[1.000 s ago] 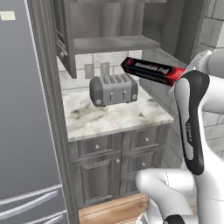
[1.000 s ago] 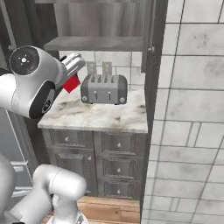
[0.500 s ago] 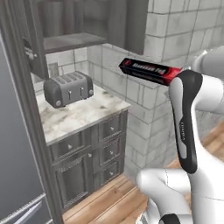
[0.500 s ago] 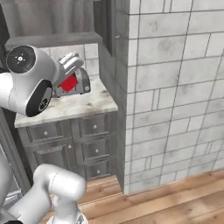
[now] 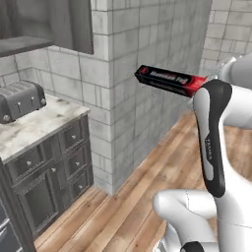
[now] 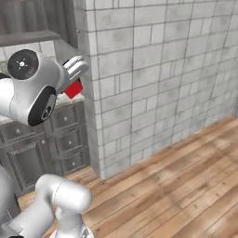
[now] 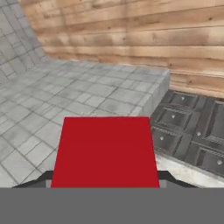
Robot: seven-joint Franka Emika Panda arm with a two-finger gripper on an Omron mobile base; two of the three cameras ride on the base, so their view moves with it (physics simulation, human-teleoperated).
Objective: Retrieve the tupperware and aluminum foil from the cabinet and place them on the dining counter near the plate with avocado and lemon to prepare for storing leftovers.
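Beside tiled wall (image 5: 133,98): marble counter (image 5: 29,130), toaster (image 5: 19,100), wood floor (image 6: 186,176).

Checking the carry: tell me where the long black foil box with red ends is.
Left base view: the black foil box with red ends is held in the air at the gripper, before the grey brick wall.

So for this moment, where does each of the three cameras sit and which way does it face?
Left base view: behind the arm on its left, facing the stone brick wall, toaster and marble counter; the arm rises at right, carrying the aluminum foil.
Right base view: behind on the right, facing the same wall and wood floor; the arm rises at left.
Hand view: on the hand, looking along the claw past the foil's red end at the drawers.
All three share the foil box and brick wall.
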